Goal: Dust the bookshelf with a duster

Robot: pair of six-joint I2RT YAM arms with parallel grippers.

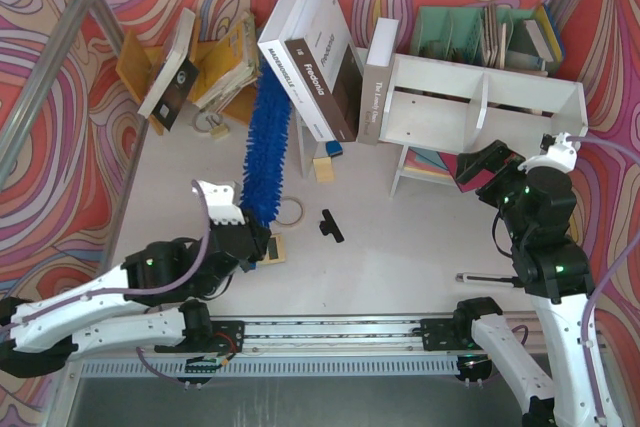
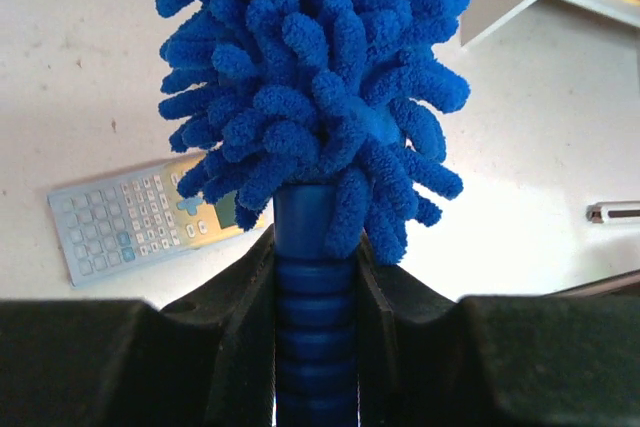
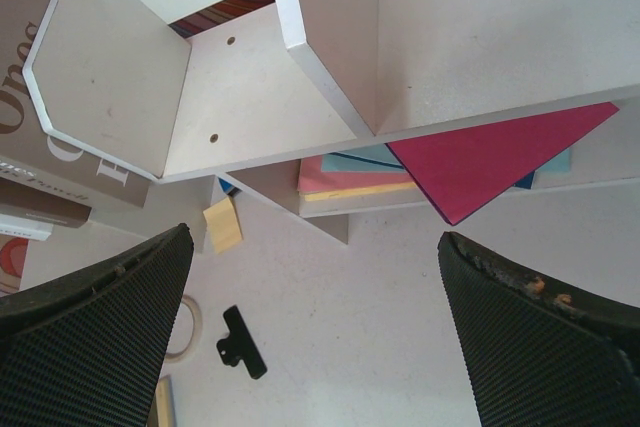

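Note:
The duster (image 1: 267, 142) is a long fluffy bright-blue brush that points away from me over the table, its tip near the leaning books. My left gripper (image 1: 254, 237) is shut on its ribbed blue handle (image 2: 312, 317), and the fluffy head (image 2: 310, 97) fills the left wrist view just beyond the fingers. The white bookshelf (image 1: 480, 107) stands at the back right with two compartments and a divider. My right gripper (image 1: 488, 169) hovers just in front of it, open and holding nothing. In the right wrist view, the bookshelf (image 3: 300, 77) lies beyond the wide-apart jaws of the right gripper (image 3: 315, 277).
Large books (image 1: 320, 57) lean beside the shelf's left end, a green file organiser (image 1: 470, 32) stands behind it, and a yellow rack (image 1: 225, 57) sits at the back left. A black clip (image 1: 332, 226), tape ring (image 1: 292, 211), calculator (image 2: 150, 217) and pen (image 1: 490, 277) lie on the table. Coloured papers (image 3: 480, 162) sit under the shelf.

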